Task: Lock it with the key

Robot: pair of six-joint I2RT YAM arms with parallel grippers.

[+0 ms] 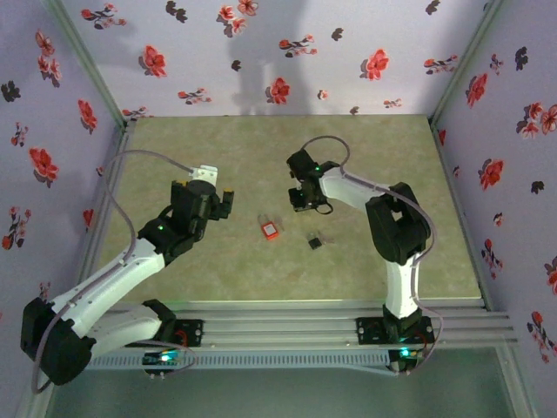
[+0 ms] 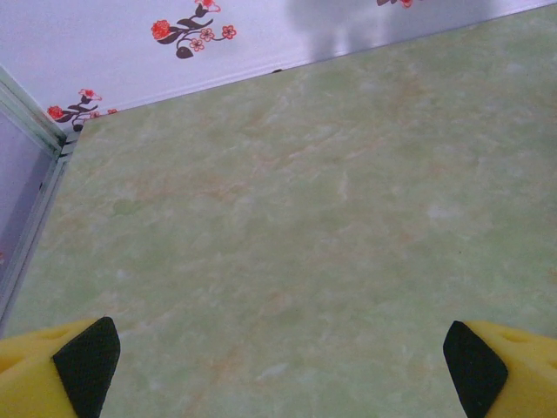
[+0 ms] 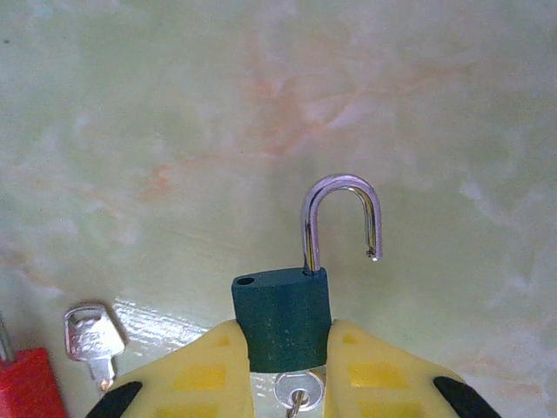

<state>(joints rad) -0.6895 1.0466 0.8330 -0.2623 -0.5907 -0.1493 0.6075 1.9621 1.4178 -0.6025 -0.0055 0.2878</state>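
While the right fingers (image 3: 209, 370) are squeezing the green lock (image 3: 283, 318), its open shackle (image 3: 341, 218) is pointing away; the left fingers (image 2: 52, 374) are gaping open.

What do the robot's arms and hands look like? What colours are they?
Both arms, the left arm and the right arm, are white tubes with chunky black joints. A thin grey cable loops along each. The left hand and right hand have black fingers with yellow tips.
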